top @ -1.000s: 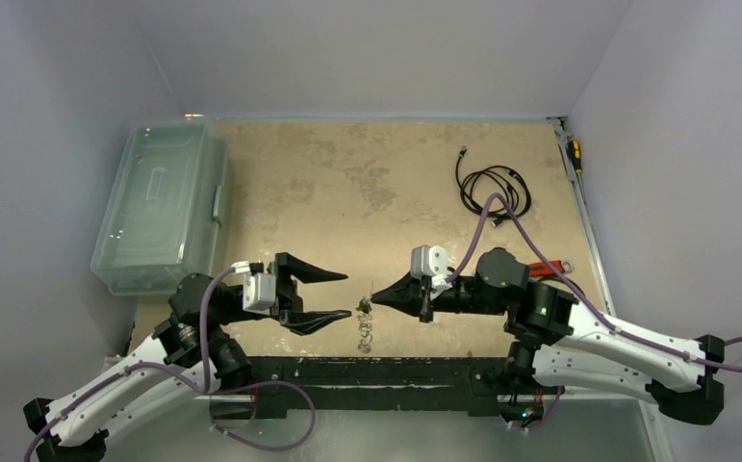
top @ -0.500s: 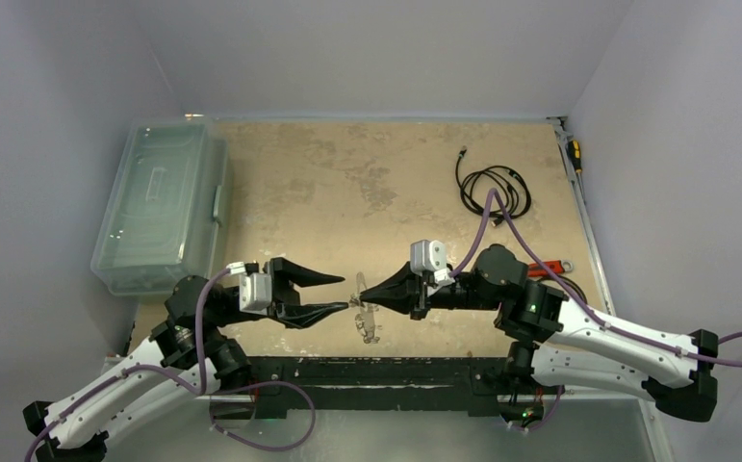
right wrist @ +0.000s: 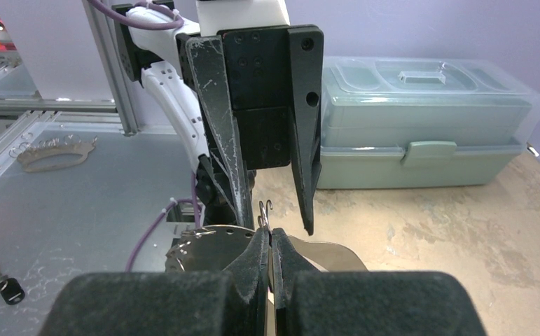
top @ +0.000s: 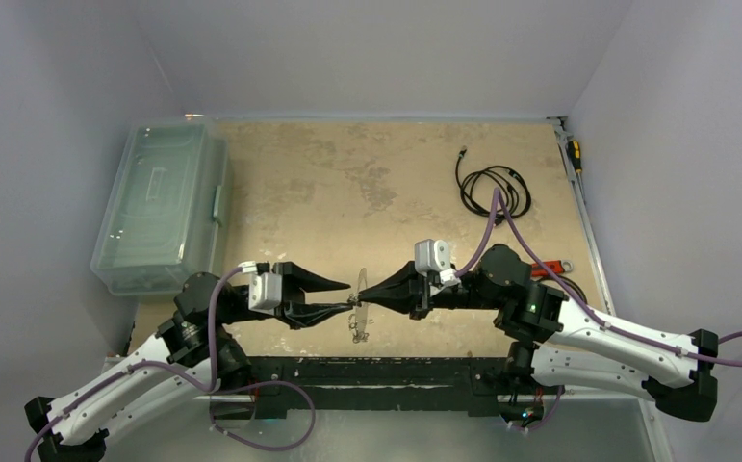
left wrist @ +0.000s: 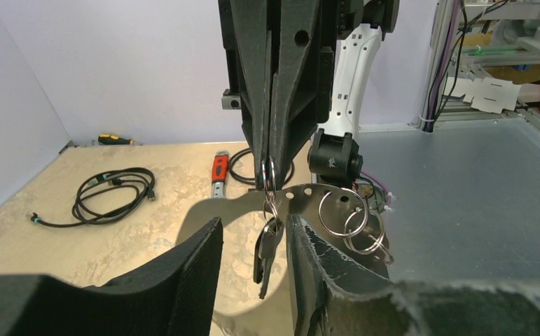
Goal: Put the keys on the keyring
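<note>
Keyring (left wrist: pixel 302 192): thin silvery crescent plate with holes along its edge and split rings (left wrist: pixel 344 213) hanging from them. It is held up off the bench (top: pixel 347 183), near the near edge, between the two arms.
Keys (left wrist: pixel 264 250): they dangle in a small bunch from a little ring (left wrist: pixel 269 176) at the plate's top edge. The two overlap in the left wrist view, so I cannot separate them.
Right end effector (left wrist: pixel 269 166): fingers pressed together, pinching the keyring by that little ring. This looks like the only firm hold.
Left end effector (left wrist: pixel 254 234): fingers part spread, one on either side of the hanging keys, with a clear gap on only one side. One finger sits close to the plate; contact cannot be resolved.
Step (judgement): the keys look threaded already, and the left is placed to steady the plate or share the hold.
Handling (judgement): light, stiff, smooth metal. It is likely to pivot about a single pinch point and slide between the pads, and the keys and rings will swing freely.
Where to hold (judgement): across the plate's flat faces, on a bare stretch clear of holes and rings, not on the dangling keys.
Risk (judgement): closing on the keys could twist the plate out of the right's pinch.
Elsewhere: wrench (left wrist: pixel 218 168) and cable (left wrist: pixel 113 192) lie on the bench, well apart.
</note>
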You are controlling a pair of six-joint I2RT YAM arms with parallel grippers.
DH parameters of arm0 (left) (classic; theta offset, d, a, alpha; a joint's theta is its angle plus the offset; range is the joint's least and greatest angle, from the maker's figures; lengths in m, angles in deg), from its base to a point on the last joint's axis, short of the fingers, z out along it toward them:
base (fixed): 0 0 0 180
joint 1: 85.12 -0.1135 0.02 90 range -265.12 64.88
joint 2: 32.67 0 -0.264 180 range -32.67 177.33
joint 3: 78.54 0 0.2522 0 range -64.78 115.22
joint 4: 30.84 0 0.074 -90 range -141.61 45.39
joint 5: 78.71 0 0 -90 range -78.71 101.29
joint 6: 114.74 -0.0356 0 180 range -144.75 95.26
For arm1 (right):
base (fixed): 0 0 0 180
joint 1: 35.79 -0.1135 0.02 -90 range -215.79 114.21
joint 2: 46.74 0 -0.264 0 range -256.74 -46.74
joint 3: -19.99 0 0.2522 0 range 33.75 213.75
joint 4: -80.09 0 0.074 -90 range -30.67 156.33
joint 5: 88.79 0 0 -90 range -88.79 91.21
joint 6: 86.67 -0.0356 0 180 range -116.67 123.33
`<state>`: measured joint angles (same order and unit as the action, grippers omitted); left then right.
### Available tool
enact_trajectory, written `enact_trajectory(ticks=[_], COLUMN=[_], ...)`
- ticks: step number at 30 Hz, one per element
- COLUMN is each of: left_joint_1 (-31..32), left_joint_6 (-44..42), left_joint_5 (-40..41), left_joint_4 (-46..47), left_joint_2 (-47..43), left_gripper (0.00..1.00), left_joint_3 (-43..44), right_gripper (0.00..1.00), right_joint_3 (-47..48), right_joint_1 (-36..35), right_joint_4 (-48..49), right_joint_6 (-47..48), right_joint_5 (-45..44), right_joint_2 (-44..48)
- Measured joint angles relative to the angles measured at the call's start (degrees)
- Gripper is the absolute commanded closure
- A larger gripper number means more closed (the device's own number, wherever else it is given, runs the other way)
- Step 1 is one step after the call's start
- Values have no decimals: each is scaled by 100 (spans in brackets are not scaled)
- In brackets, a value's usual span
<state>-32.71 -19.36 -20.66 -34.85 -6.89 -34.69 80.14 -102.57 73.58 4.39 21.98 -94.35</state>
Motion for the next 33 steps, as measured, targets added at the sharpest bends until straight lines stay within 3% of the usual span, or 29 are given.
enact_trajectory(ticks=[14, 18, 24, 26, 30, 33], left_joint_1=[0, 0, 0, 0, -2, -2], left_joint_6=[7, 15, 22, 22, 15, 20], left_joint_5=[-13, -28, -35, -35, -33, -28], left_joint_4=[11, 15, 13, 13, 7, 7], left_joint_2=[11, 20, 42, 52, 68, 70], left_gripper=[68, 75, 76, 75, 61, 65], left_joint_3=[0, 0, 0, 0, 0, 0], right_gripper=[100, 100, 100, 100, 100, 100], right_joint_3=[0, -2, -2, -24, -98, -151], right_joint_1=[0, 0, 4, 4, 7, 7], right_joint_4=[133, 140, 144, 168, 262, 271], right_joint_6=[-4, -4, -4, -4, -4, -4], right_joint_5=[214, 238, 240, 240, 234, 227], right_joint_2=[-186, -188, -188, -188, -188, -188])
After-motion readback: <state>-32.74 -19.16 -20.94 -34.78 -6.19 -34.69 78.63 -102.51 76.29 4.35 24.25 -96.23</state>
